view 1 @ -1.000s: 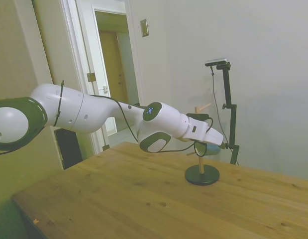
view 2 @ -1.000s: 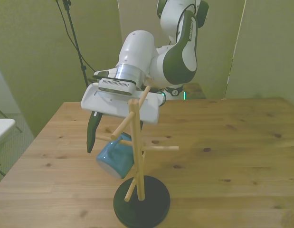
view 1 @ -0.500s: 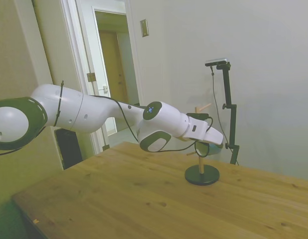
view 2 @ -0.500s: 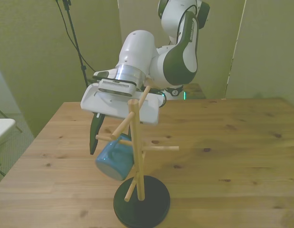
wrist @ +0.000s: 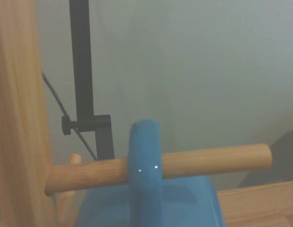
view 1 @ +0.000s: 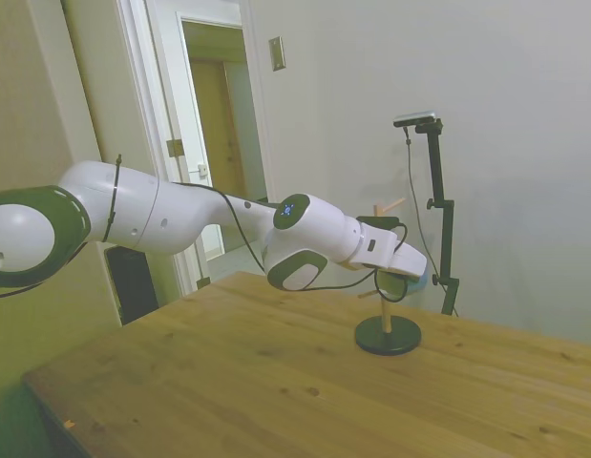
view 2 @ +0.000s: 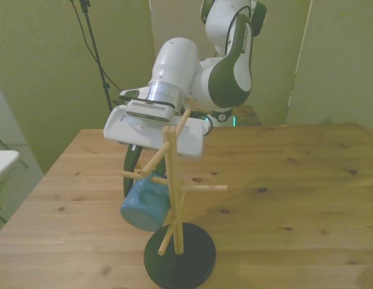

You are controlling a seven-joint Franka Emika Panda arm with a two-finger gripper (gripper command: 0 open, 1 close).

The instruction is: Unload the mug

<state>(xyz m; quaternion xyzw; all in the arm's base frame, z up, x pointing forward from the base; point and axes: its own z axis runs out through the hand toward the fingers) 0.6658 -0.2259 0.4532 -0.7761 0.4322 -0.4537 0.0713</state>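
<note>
The blue-teal mug (view 2: 141, 208) hangs by its handle on a lower peg of the wooden peg stand (view 2: 173, 198), tilted with its bottom down toward the front view's left. My gripper (view 2: 147, 185) reaches down around it from above. One dark finger (view 2: 131, 177) presses on the mug's side; the other shows partly behind the mug. In the side view only a teal sliver of the mug (view 1: 414, 283) shows under the hand. The wrist view shows the mug's handle (wrist: 145, 179) looped over the peg (wrist: 212, 160).
The stand's black round base (view 2: 180, 260) sits near the table's front edge (view 2: 65, 265) in the front view. Bare pegs stick out toward the front view's right (view 2: 204, 188) and up under my hand. A doorway (view 1: 214, 143) lies behind the arm in the side view.
The more visible finger has swung in from well clear of the mug toward the front view's right until it meets the mug's side. The mug has shifted slightly on its peg.
</note>
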